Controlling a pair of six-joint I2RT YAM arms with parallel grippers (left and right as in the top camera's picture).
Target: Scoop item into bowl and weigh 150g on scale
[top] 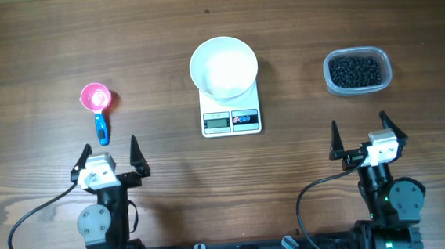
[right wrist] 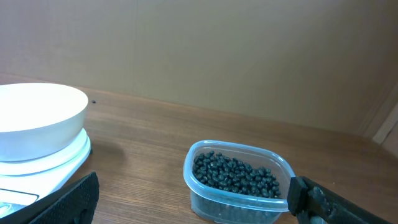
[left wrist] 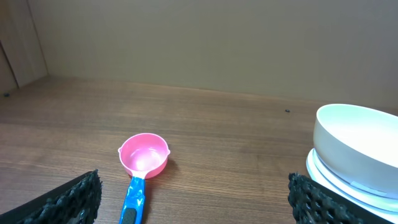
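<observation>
We have two end effectors, and both are spread wide and hold nothing. Our left end effector (top: 106, 151) is near the pink scoop (top: 98, 102). Our right end effector (top: 359, 124) is near the clear tub (top: 327, 70). The little black beans (top: 354, 70) are all in that tub, at the right of the tabletop (top: 29, 59). The white bowl (top: 223, 65) looks empty and sits on the scale (top: 231, 121) in the middle.

The scoop lies flat and its handle is thin, so it could slip when we grab it. It is far from the beans, and round beans could roll off on the way. A bump could push the bowl off the scale. Too big a scoop could put in too much.

We count one scoop, one bowl, one scale, one tub, and too many beans to count.
</observation>
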